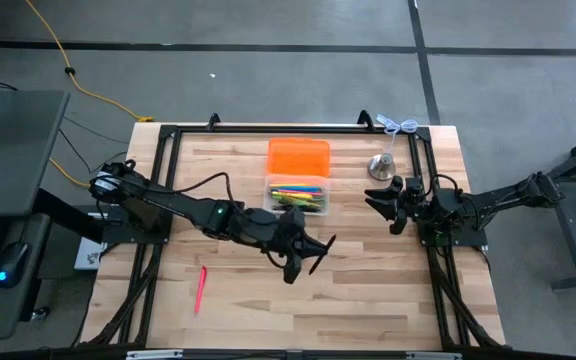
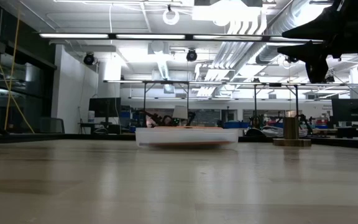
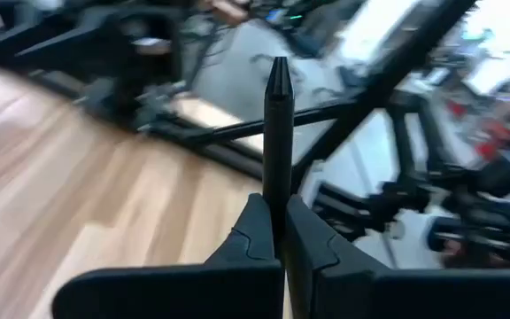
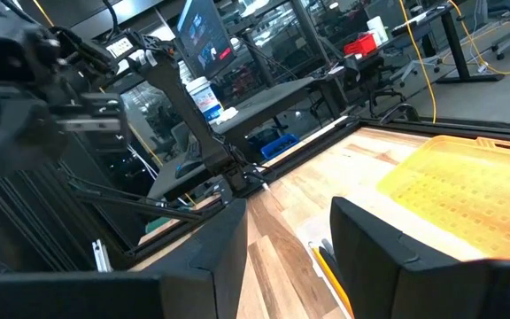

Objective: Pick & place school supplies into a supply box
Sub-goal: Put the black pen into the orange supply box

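Just in front of the supply box point(image 1: 296, 196) we note the left gripper point(image 1: 313, 252) clamped on a black pen point(image 3: 278, 133); beside the box, near a metal stand, the right gripper point(image 1: 390, 208) waits agape.

Pale striped wooden tabletop point(image 1: 368, 290) with black frame; clear colourless plastic box point(image 1: 296, 195) showing yellow, green, pink and blue pens; bright orange rectangular piece point(image 1: 298, 157); pink pen point(image 1: 200, 287); thin black pen point(image 3: 278, 133); silver metal stand
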